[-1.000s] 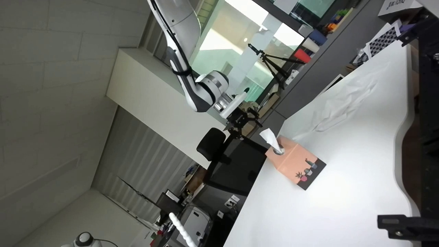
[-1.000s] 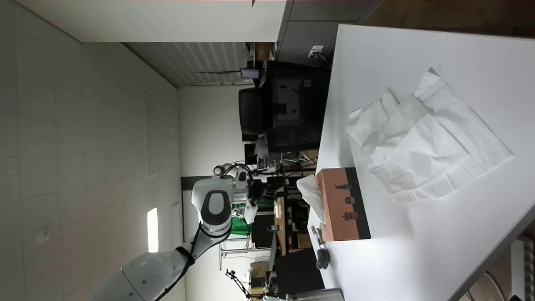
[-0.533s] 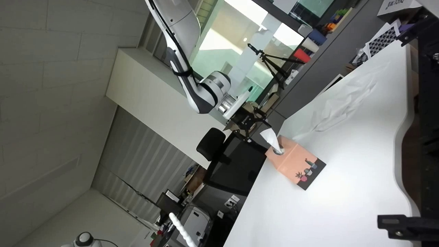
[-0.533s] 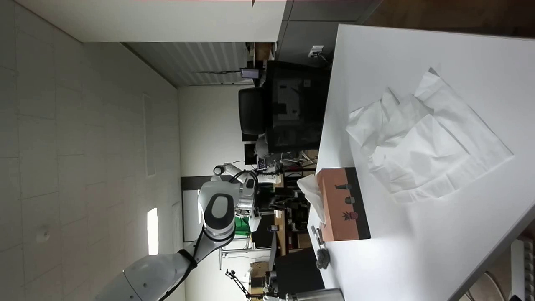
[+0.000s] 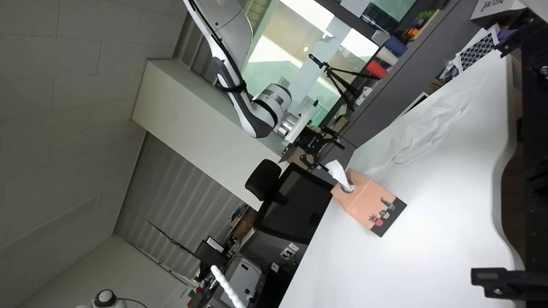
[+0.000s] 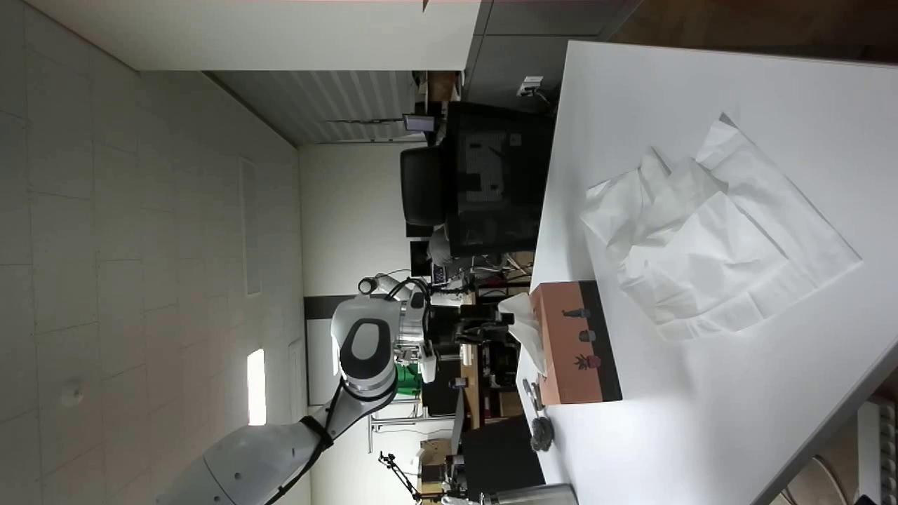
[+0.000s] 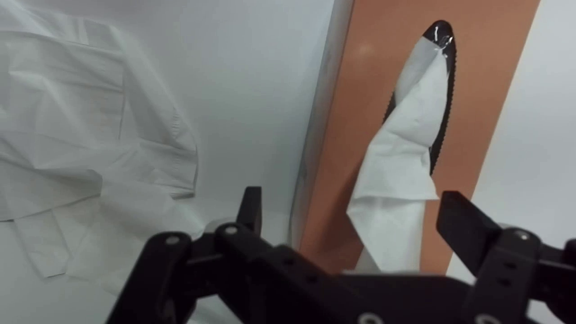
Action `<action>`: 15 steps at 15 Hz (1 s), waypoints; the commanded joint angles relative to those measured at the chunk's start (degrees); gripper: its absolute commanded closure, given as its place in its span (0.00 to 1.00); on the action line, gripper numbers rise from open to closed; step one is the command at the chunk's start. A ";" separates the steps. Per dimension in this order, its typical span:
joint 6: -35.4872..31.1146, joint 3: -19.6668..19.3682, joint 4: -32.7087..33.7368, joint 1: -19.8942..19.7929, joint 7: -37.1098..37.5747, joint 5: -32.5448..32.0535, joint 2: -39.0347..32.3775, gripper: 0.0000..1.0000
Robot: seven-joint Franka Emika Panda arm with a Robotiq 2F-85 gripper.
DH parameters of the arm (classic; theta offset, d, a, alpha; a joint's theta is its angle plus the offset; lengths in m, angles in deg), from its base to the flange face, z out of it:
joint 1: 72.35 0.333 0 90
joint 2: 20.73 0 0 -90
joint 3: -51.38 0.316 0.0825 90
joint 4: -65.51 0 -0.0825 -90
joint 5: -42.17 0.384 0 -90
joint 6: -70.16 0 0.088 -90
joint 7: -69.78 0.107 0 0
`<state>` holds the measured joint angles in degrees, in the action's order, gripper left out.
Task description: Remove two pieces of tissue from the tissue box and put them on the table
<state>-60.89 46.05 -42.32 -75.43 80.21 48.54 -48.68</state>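
The salmon-pink tissue box (image 5: 364, 203) stands on the white table (image 5: 402, 265); it also shows in an exterior view (image 6: 563, 351) and in the wrist view (image 7: 483, 76). A white piece of tissue (image 7: 398, 157) sticks out of its dark slot, seen also in both exterior views (image 5: 337, 171) (image 6: 523, 322). Other creased tissue (image 6: 722, 252) lies spread on the table beside the box, overlapping, also at left in the wrist view (image 7: 85, 135). My gripper (image 7: 352, 198) is open and empty, its fingers on either side of the protruding tissue, just above it in an exterior view (image 5: 329, 156).
A small dark object with a metal part (image 6: 541, 431) lies by the box near the table's edge. A metallic cylinder (image 6: 537, 495) shows at the bottom. A black chair (image 5: 291, 209) stands behind the table. A black clamp-like part (image 5: 496, 282) is at the table's near edge.
My gripper has moved closer to the tissue box and the tissue sticking out of it, and has turned slightly. The box and the tissue on the table have not moved.
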 commanded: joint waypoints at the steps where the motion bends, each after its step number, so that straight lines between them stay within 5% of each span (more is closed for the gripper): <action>1: -1.36 -0.21 -1.13 -0.52 0.32 -0.12 1.20 0.00; 2: -2.63 0.09 -1.21 -0.85 -0.22 0.57 0.89 0.25; 4: -5.06 0.45 -1.64 -1.07 -0.83 1.31 0.69 0.32; 13: -16.59 4.11 -4.83 -2.03 -6.60 5.20 0.40 0.96; 15: -17.00 4.86 -4.93 -2.44 -7.68 6.13 0.29 1.00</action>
<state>-76.60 49.30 -46.08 -76.45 74.39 52.93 -49.06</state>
